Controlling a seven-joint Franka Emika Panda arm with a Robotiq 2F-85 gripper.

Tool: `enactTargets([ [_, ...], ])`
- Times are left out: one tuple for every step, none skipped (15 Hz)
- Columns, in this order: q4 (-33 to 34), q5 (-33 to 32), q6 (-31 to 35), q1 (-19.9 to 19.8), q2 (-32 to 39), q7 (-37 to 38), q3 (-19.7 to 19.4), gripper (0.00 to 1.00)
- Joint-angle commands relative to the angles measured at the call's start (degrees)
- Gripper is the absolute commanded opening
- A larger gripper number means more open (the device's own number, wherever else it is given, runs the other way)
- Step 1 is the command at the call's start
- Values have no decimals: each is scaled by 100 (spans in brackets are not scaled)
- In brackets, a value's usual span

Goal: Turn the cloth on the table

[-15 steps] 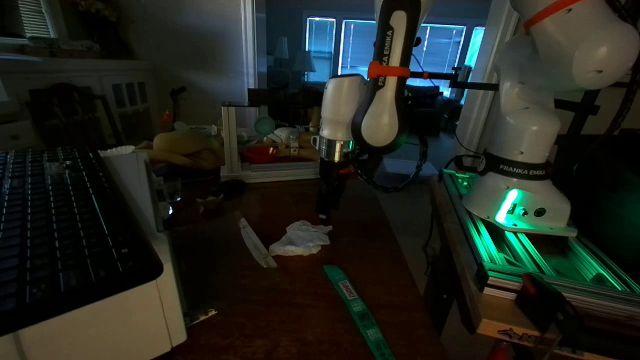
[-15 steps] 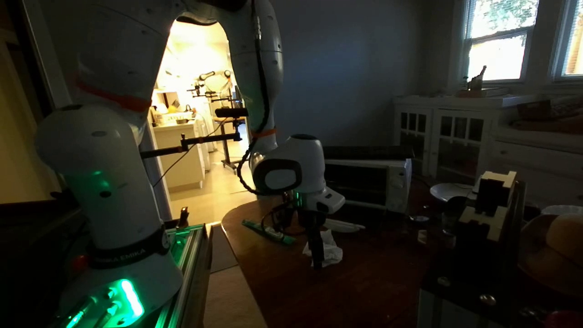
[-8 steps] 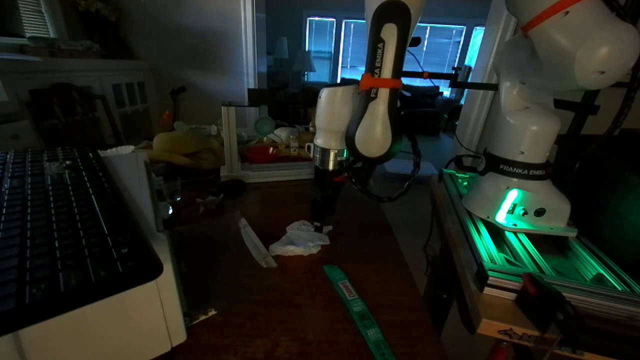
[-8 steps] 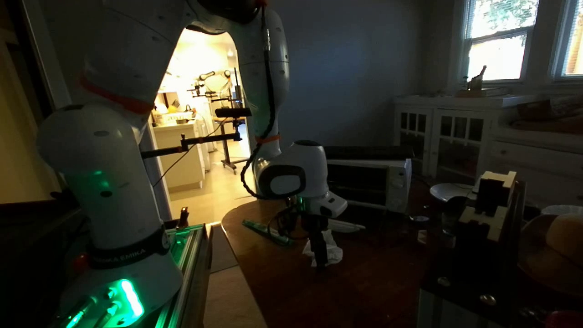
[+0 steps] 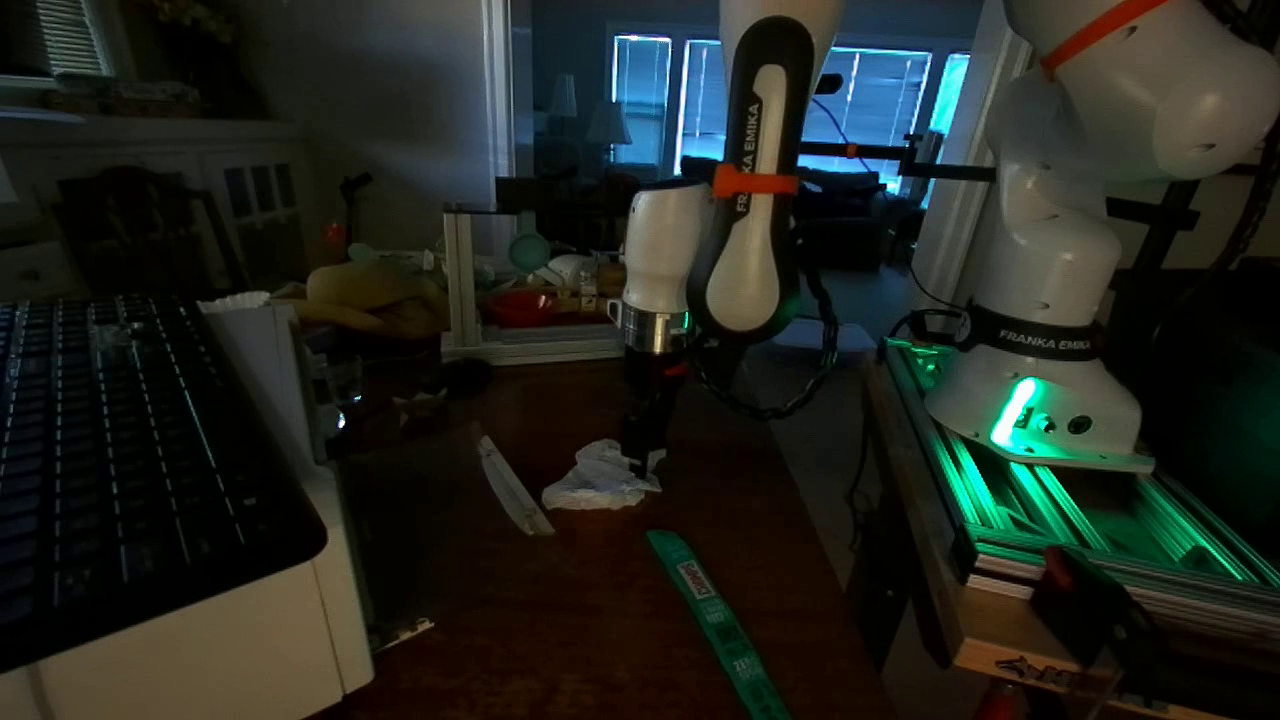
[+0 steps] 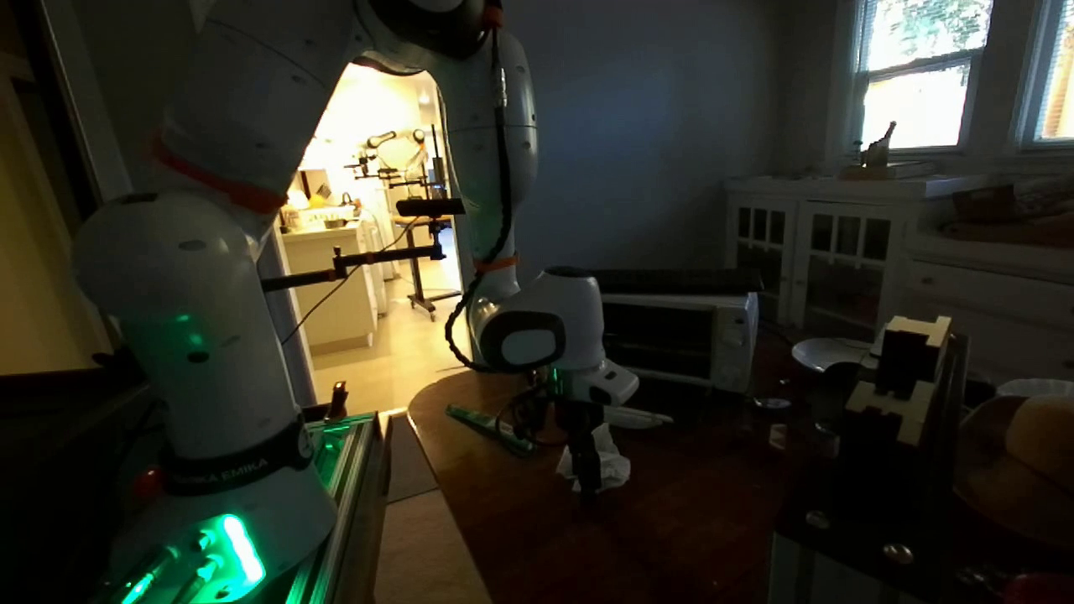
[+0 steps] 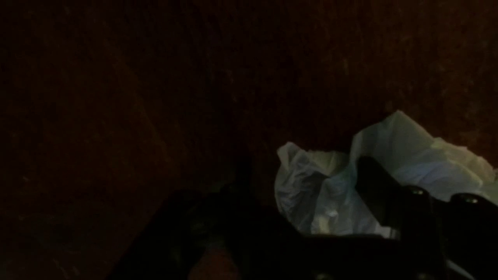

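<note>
I have the crumpled white cloth [image 5: 592, 482] bunched on the dark wooden table [image 5: 540, 620], with my Robotiq gripper [image 5: 640, 467] pointing down at the end of the cloth nearer the robot base [image 5: 1090, 410]. My jaws stand wide: in the wrist view one finger [image 7: 375, 188] overlaps the cloth, the other shows against dark wood, and a crinkled lobe of the cloth appears in the gap between them. (Whether either finger touches the cloth, I cannot tell in this gloom.) Just beside the cloth, on the side toward the toaster oven [image 6: 732, 344], I see a thin white strip [image 5: 512, 487]. A long green strip [image 5: 722, 635] with a red-and-white label [image 5: 693, 579] lies near the cloth but apart from it, closer to the camera in an exterior view.
</note>
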Motion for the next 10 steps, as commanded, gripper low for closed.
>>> enactTargets([
  [75,-111,169,86,180,175,-66,59],
  [74,-113,171,84,176,171,-66,57],
  [76,-115,184,90,172,167,-75,44],
  [72,-116,189,99,163,168,-86,45],
  [69,-118,194,104,152,164,-96,42],
  [62,-118,195,106,131,163,-120,33],
  [55,-119,205,101,105,159,-125,25],
  [49,-118,215,97,90,155,-124,17],
  [50,-117,223,112,70,154,-158,11],
  [44,-117,221,116,41,153,-191,4],
])
